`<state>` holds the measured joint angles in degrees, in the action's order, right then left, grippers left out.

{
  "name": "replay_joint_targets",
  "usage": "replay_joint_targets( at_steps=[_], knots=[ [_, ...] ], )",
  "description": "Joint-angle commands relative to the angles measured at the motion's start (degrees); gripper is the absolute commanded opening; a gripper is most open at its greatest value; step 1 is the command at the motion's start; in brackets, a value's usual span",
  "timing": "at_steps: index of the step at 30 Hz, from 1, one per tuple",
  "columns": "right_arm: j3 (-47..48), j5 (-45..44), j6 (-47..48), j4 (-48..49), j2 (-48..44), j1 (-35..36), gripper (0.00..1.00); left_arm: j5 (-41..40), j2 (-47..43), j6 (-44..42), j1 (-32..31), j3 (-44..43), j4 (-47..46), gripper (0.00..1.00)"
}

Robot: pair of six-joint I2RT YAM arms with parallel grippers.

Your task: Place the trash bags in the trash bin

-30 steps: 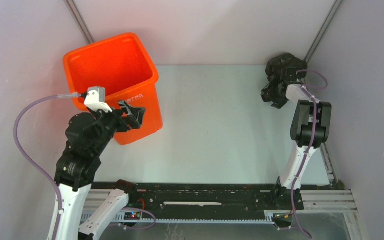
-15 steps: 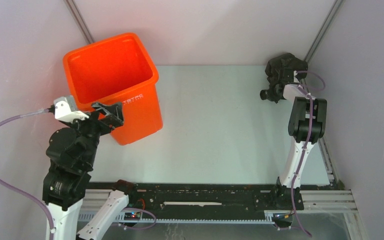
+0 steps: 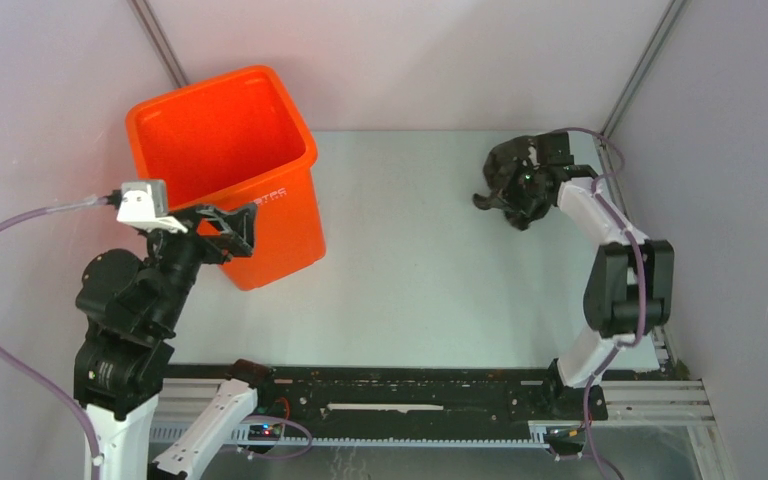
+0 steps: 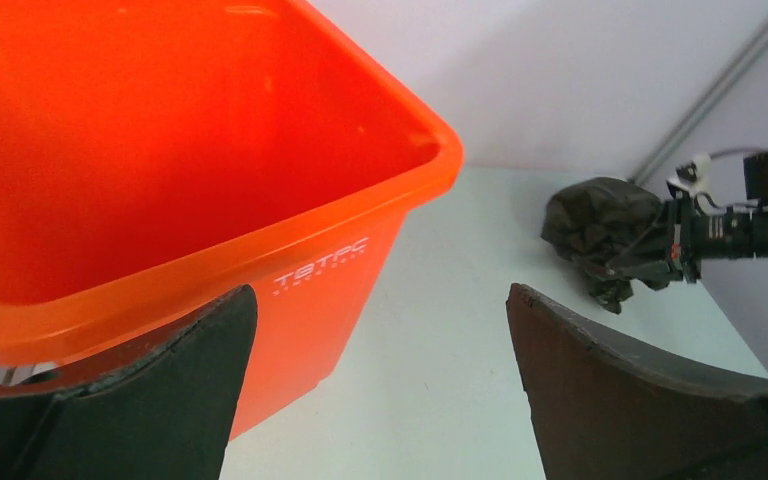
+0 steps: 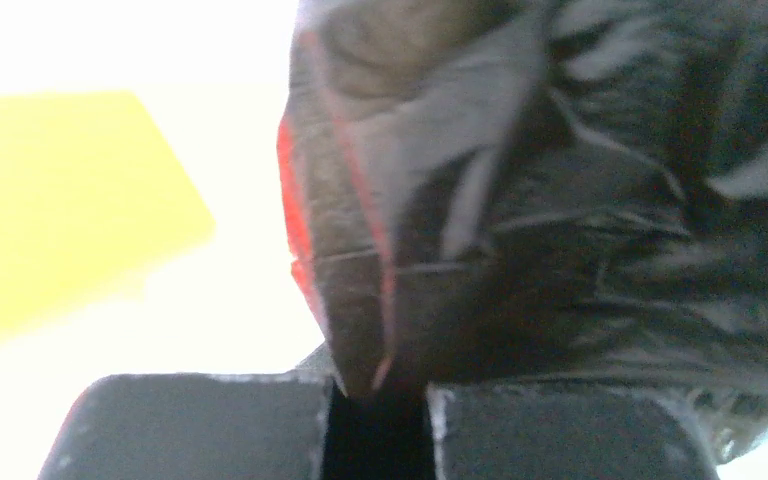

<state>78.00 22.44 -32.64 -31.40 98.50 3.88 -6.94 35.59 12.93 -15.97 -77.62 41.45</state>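
Observation:
The orange trash bin (image 3: 282, 214) stands upright at the back left, its mouth open and nothing showing inside. My left gripper (image 3: 224, 229) hangs open at the bin's near wall (image 4: 332, 288), nothing between its fingers (image 4: 190, 380). The black crumpled trash bag (image 3: 512, 172) is at the back right, bunched up. My right gripper (image 3: 530, 181) is shut on it, the arm reaching left. In the left wrist view the trash bag (image 4: 600, 222) shows far right with the right gripper (image 4: 674, 240) pushed into it. Wrinkled black trash bag plastic (image 5: 610, 200) fills the right wrist view around my right gripper (image 5: 390, 200).
Grey walls close in the pale table (image 3: 420, 270) on the left, back and right, with metal rails in the back corners. A black base rail (image 3: 410, 395) runs along the near edge. A purple cable (image 3: 10, 240) loops out from my left wrist.
My right gripper has shut on the trash bag and carried it left, out of the back right corner. My left arm has drawn back leftward along the bin's near side, still open.

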Motion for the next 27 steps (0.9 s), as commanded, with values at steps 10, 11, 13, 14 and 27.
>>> replay_joint_targets(
  at_steps=[10,11,13,14,27],
  knots=[
    [-0.48,25.85,1.60,-5.61,-16.21,11.78,0.00,12.75,11.25,-0.91,-10.57,-4.86,-2.56,1.00],
    [-0.43,27.42,0.71,-4.63,-15.46,11.50,0.00,10.80,13.34,-1.51,-14.43,-5.71,-2.21,1.00],
    [0.23,30.47,-1.91,-3.75,-14.24,10.98,0.00,5.84,18.32,-2.96,-22.58,-8.05,-1.93,1.00],
    [0.68,31.75,-3.37,-4.01,-14.02,10.63,0.00,5.09,20.66,-2.27,-25.12,-9.50,-1.98,1.00],
    [6.64,40.85,-1.20,-18.97,-14.83,12.89,0.00,2.49,33.61,-8.84,-41.86,-0.77,-17.13,1.00]
  ],
)
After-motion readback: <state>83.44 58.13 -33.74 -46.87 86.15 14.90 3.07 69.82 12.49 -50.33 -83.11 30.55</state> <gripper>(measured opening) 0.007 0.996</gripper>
